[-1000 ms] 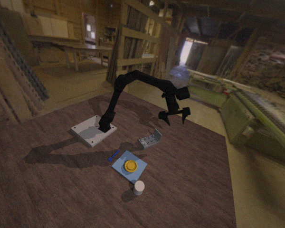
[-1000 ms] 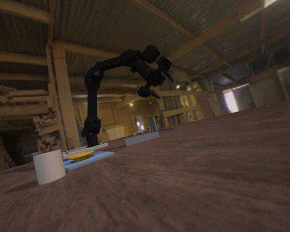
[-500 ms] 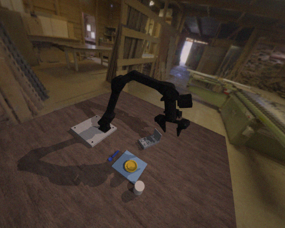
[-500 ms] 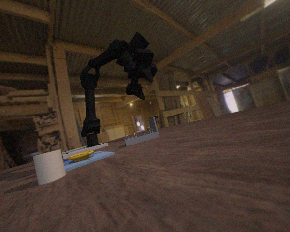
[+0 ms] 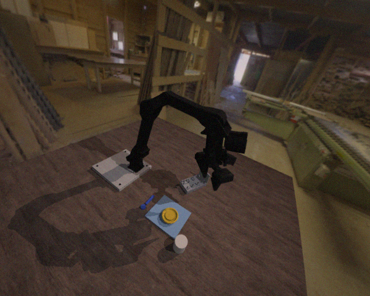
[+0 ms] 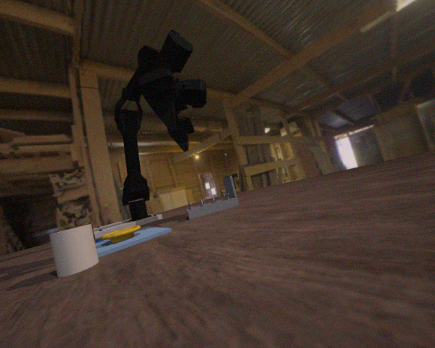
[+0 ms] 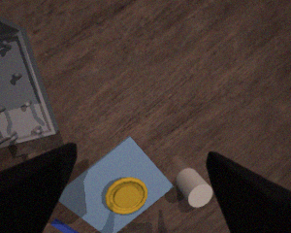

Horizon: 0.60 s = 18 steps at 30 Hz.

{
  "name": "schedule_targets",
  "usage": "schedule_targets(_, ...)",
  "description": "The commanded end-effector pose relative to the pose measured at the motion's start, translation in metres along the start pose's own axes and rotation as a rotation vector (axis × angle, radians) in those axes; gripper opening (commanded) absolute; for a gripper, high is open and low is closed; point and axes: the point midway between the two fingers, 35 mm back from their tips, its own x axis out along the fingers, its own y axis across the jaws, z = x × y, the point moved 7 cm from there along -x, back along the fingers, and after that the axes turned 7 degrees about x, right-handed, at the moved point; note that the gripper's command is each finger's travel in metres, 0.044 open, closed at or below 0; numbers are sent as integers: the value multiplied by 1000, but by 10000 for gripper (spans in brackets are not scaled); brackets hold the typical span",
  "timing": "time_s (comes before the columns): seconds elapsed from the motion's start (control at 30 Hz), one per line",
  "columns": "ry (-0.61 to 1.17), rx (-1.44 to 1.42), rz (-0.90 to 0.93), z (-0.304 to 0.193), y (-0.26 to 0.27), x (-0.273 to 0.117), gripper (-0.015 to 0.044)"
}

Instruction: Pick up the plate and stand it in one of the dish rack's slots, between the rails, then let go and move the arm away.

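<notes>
The yellow plate lies flat, face up, on a light blue square board. The grey dish rack stands on the table beside the board, with short pegs inside, a tall wall at one end and no plate in it; the wrist view cuts part of it off. My gripper is open and empty, high above the table, pointing down. In the wrist view the plate shows below the fingertips, nearer the left finger than the right.
A white cylinder stands upright close to one corner of the board. A blue spoon-like thing lies beside the board, on the side towards the arm's white base plate.
</notes>
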Motion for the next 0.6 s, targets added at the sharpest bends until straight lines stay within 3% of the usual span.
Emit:
schedule_targets(0.0, 31, 146, 26, -21, -13, -4, 400)
schedule_targets(0.57, 174, 704, 111, -102, -46, -17, 400)
